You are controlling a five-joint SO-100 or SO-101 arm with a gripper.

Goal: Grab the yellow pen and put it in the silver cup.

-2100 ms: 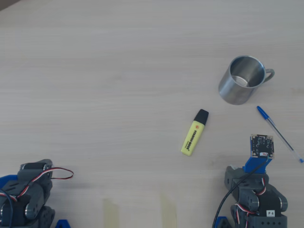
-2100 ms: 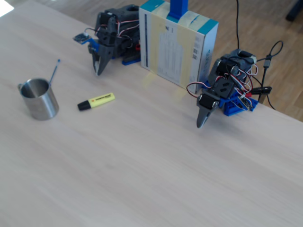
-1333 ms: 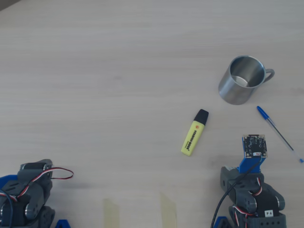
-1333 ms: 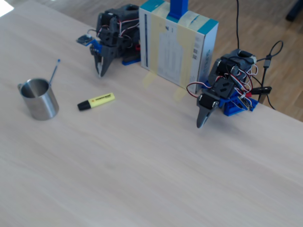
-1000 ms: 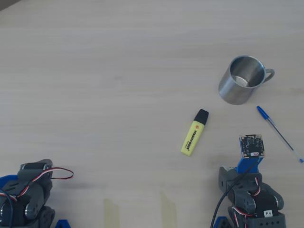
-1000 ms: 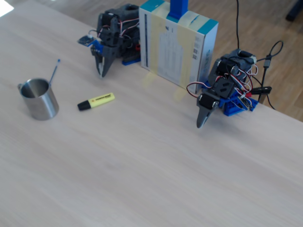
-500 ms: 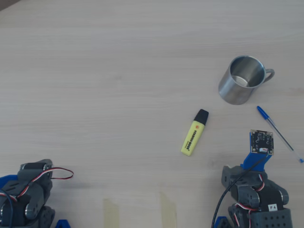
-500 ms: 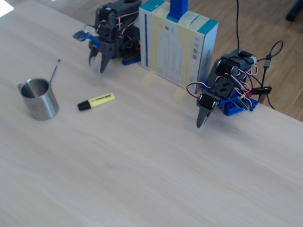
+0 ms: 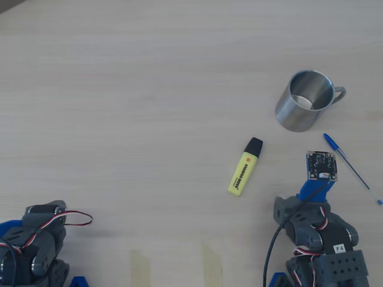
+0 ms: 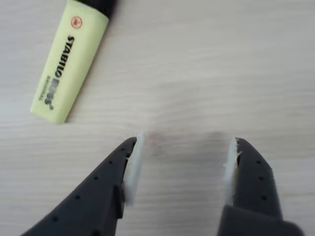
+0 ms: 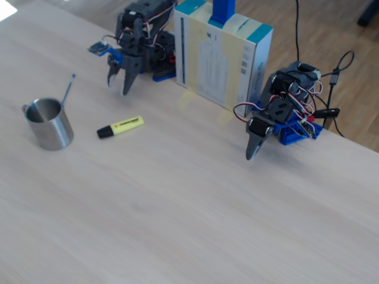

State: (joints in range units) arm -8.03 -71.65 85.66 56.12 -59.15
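The yellow pen [image 9: 245,167] is a fluorescent highlighter with a black cap, lying flat on the table. It also shows in the wrist view [image 10: 69,61] at the upper left and in the fixed view [image 11: 121,126]. The silver cup [image 9: 304,101] stands upright with its handle to the right in the overhead view, and it shows in the fixed view [image 11: 48,123]. My gripper [image 10: 182,157] is open and empty, just above bare table, to the right of the highlighter's tail end. In the fixed view the gripper [image 11: 118,87] points down, apart from the highlighter.
A thin blue-capped ballpoint pen [image 9: 352,168] lies right of my arm [image 9: 311,221], near the cup. A second arm [image 9: 36,245] rests at the lower left of the overhead view. A white and blue box [image 11: 222,56] stands between the arms.
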